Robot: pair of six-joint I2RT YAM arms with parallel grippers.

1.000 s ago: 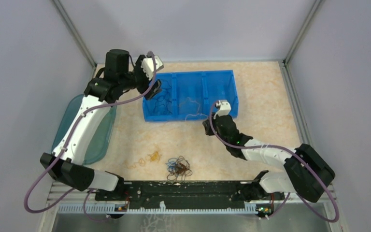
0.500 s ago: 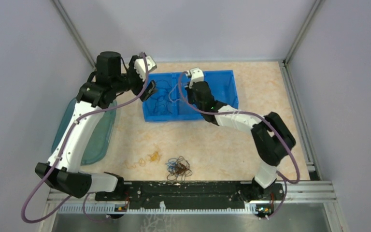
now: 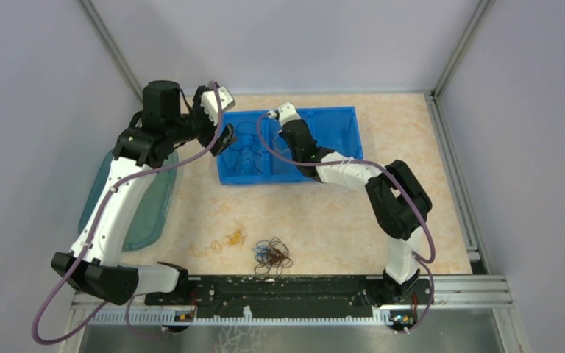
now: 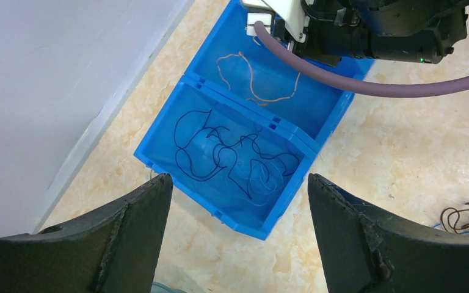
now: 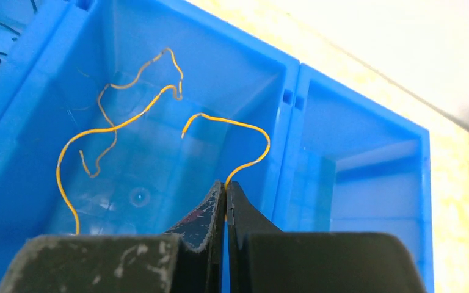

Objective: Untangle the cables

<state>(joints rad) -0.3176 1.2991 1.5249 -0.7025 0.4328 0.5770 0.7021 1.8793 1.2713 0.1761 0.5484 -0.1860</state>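
Observation:
A tangle of blue, orange and dark brown cables (image 3: 272, 254) lies on the table near the front, and its edge shows in the left wrist view (image 4: 467, 218). Loose yellow-orange pieces (image 3: 224, 240) lie left of it. My right gripper (image 5: 226, 184) is shut on a thin yellow cable (image 5: 244, 128) over the middle compartment of the blue bin (image 3: 353, 136), where more yellow cable (image 5: 116, 122) lies. In the top view the right gripper (image 3: 283, 129) hangs over that compartment. Dark blue cables (image 4: 232, 159) lie in the left compartment. My left gripper (image 4: 239, 180) is open and empty above the bin's left corner.
A teal tray (image 3: 151, 213) lies at the left under the left arm. The bin's right compartment (image 5: 366, 177) holds nothing that I can see. Grey walls close the table on three sides. A black rail (image 3: 279, 290) runs along the front edge.
My right arm swung from above the bin's front edge farther back over the middle compartment, holding the yellow cable. My left gripper drew back a little to the left.

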